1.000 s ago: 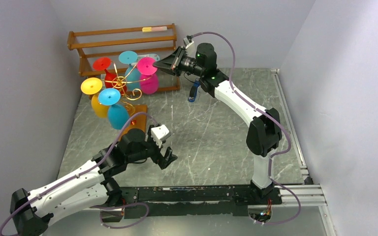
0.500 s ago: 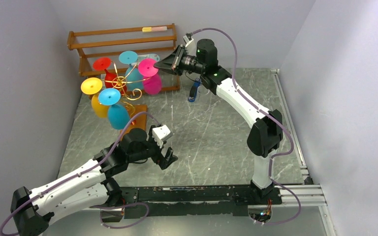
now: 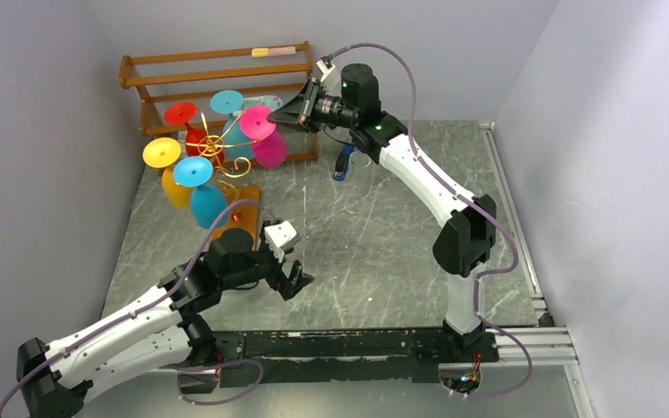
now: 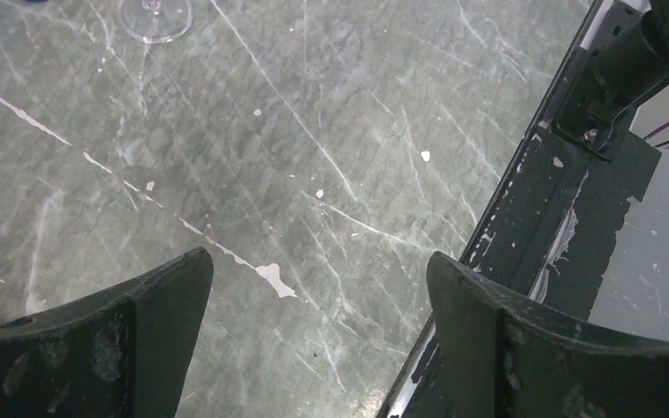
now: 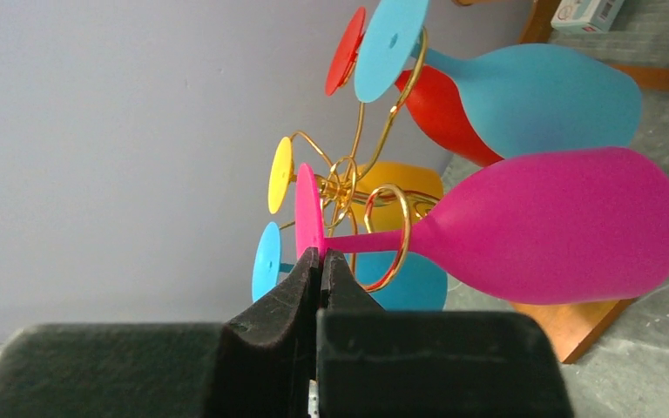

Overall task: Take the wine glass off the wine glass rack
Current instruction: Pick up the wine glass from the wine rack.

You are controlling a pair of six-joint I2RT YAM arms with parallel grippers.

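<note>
Right gripper (image 5: 320,259) has its jaws squeezed together right against the foot of the magenta plastic wine glass (image 5: 557,222). The glass hangs by its foot in the gold wire scroll rack (image 5: 403,228), so it likely has to slide out. Left gripper (image 4: 318,266) sits wide apart, empty.

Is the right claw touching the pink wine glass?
Touching. The right wrist view shows the shut right claw meeting the foot of the pink wine glass, no gap.

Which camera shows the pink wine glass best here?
Right wrist: the pink wine glass is large, stem in a gold loop of the wine glass rack, the right gripper at its foot. Top external shows it small, beside that gripper. Left wrist misses it.
</note>
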